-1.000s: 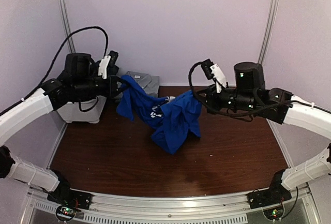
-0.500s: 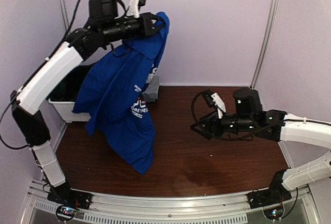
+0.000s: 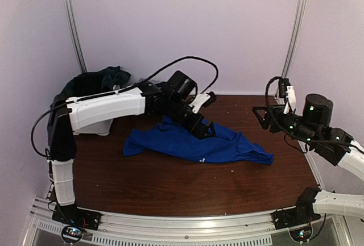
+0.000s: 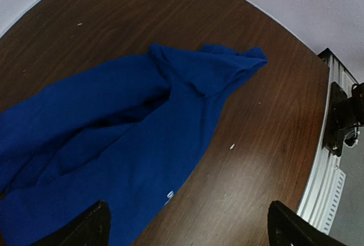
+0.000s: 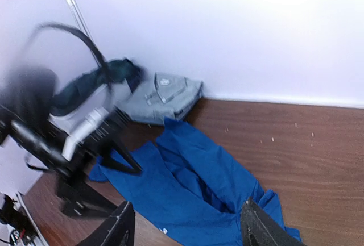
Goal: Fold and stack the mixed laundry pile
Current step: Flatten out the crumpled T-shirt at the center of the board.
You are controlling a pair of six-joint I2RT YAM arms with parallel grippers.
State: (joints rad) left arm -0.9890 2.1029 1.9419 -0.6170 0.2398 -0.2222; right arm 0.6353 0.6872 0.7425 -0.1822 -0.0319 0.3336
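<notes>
The royal-blue T-shirt [image 3: 193, 144] lies spread and crumpled across the middle of the table, with nothing holding it. My left gripper [image 3: 200, 125] hovers just over its far edge with the jaws wide apart and empty. In the left wrist view its gripper [image 4: 190, 229] frames the blue T-shirt [image 4: 114, 144] and bare wood. My right gripper [image 3: 263, 115] is raised at the right, open and empty, away from the shirt's right end. The right wrist view shows that gripper [image 5: 187, 229] looking down on the blue T-shirt [image 5: 193, 183]. Dark green garments [image 3: 102, 78] of the laundry pile sit heaped at the back left.
A white basket [image 3: 94, 125] stands at the back left under the dark green pile. A folded grey garment [image 5: 165, 95] lies against the back wall next to it. The metal frame rail [image 3: 187, 223] runs along the table's near edge.
My left arm swung down from high up, laid the blue T-shirt on the table and opened its jaws. My right arm drew back to the right and rose, jaws open.
</notes>
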